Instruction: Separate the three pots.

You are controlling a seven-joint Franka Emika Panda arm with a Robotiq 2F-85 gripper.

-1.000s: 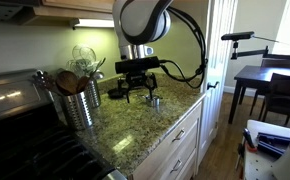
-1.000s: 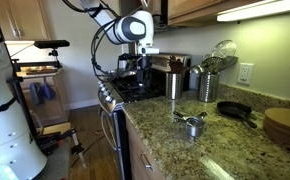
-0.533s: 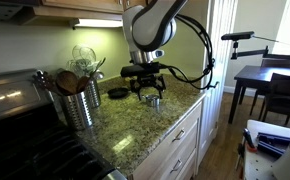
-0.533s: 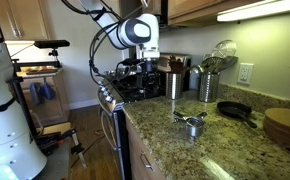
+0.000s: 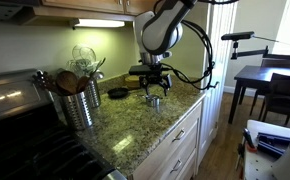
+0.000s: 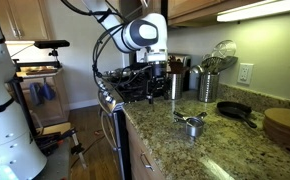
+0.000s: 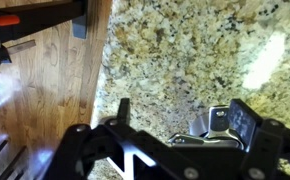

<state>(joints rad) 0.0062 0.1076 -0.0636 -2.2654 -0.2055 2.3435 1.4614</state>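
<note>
Granite counter (image 5: pixel 135 125) is being used as the work surface, and its front edge is being shown beside a wooden floor (image 7: pixel 35 90) in the wrist view. The arm (image 5: pixel 163 30) is being held over the end of the counter. A ribbed steel holder (image 5: pixel 82 104) filled with wooden spoons is being left well apart from the work, and a small black pan (image 5: pixel 117 93) is lying nearer.

The gripper (image 5: pixel 153 88) is being held above the counter with its jaws spread wide and nothing between them. In the wrist view the gripper (image 7: pixel 180 118) is being shown above metal pots.

The pots (image 5: pixel 156 101) are being seen as one tight, shiny cluster close to the counter's edge, just below the gripper. In an exterior view the pots (image 6: pixel 192 124) appear nested or touching, though how they are joined cannot be told. In the wrist view the pots (image 7: pixel 211 124) are sitting against one finger rather than centred.

Several risks are being judged from this. A finger could be brought down on a rim, because of that offset, and the cluster could be tipped or shoved off the edge. Smooth metal could be squeezed out of the jaws. Nested pots could also be lifted together instead of being parted.
</note>
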